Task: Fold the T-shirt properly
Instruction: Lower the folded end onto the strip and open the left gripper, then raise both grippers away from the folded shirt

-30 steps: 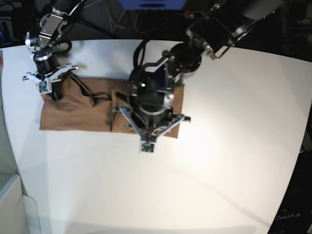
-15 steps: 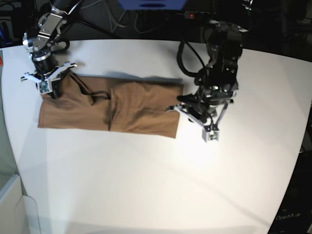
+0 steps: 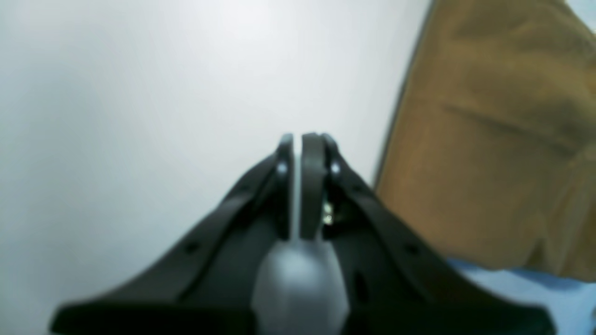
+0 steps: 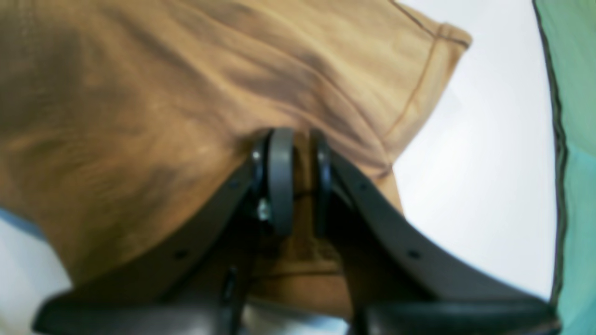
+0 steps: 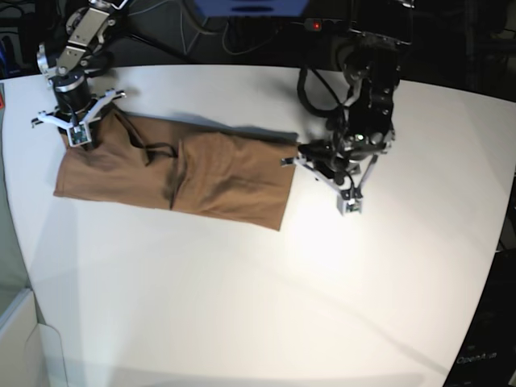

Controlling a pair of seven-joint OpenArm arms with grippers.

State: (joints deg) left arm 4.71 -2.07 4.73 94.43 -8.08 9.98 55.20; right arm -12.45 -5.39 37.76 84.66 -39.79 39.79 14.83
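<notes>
T-shirt: we see the plain medium-brown soft-fabric T-shirt (image 5: pixel 173 169) lying as a long folded band on the white round-edged table (image 5: pixel 266 298).
Right gripper (image 4: pixel 298 144): we see its jaws pinching a fabric fold at the shirt's end.
Left gripper (image 3: pixel 300 139): jaws closed on nothing, over bare table just beside the shirt's other edge.

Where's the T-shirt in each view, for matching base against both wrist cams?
Base: T-shirt lies left of centre, on the white table, its left end bunched and raised.
Left wrist: right side of the picture, beside the shut, empty left gripper.
Right wrist: fills the upper left; the right gripper pinches a fold.
Shared landmark: the white table.
</notes>
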